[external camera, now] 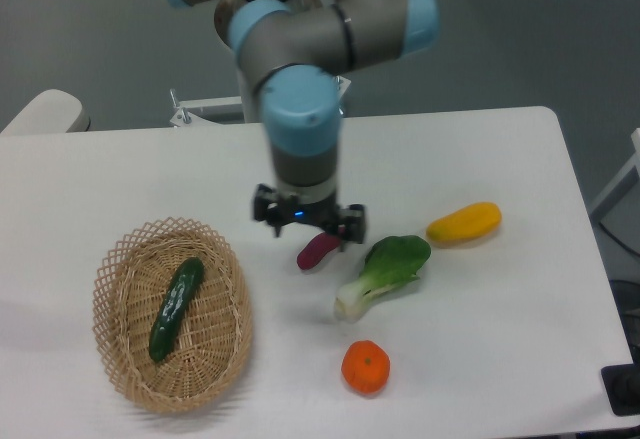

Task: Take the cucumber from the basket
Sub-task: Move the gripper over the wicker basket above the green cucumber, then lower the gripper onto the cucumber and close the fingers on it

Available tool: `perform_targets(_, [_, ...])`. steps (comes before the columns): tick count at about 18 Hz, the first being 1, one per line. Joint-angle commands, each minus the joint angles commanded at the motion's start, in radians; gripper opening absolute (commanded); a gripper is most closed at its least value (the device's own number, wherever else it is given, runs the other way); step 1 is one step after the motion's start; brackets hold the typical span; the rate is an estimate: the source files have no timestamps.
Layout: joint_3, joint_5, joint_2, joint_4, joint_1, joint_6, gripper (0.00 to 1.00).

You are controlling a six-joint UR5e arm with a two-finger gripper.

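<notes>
The cucumber (175,308) is dark green and glossy and lies lengthwise in the oval wicker basket (222,357) at the front left of the table. My gripper (308,225) hangs from the arm over the middle of the table, to the right of the basket and well apart from the cucumber. It points down, and its black fingers show on either side, with the jaws wide open. Nothing shows in its hold.
A purple sweet potato (319,251) lies right under the gripper's front edge. A bok choy (385,271), a yellow vegetable (464,223) and an orange fruit (365,367) lie to the right. The table's front edge is close to the basket.
</notes>
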Motion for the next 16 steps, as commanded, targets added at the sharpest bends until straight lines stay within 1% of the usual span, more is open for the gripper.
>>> perform_targets(1, [-0.008, 0.0, -0.009, 0.025, -0.014, -0.029, 1.0])
perform_targets(4, [-0.012, -0.005, -0.034, 0.063, -0.066, -0.075, 1.0])
perform_targets(5, [-0.017, -0.009, -0.035, 0.066, -0.078, -0.072, 1.0])
perform_targets(8, [-0.029, -0.002, -0.072, 0.086, -0.121, -0.072, 1.0])
perform_targets(11, [-0.028, -0.002, -0.091, 0.12, -0.143, -0.082, 1.0])
perform_targets(15, [-0.04, -0.002, -0.112, 0.123, -0.161, -0.088, 1.0])
perform_targets(16, [-0.041, -0.002, -0.126, 0.137, -0.17, -0.088, 1.0])
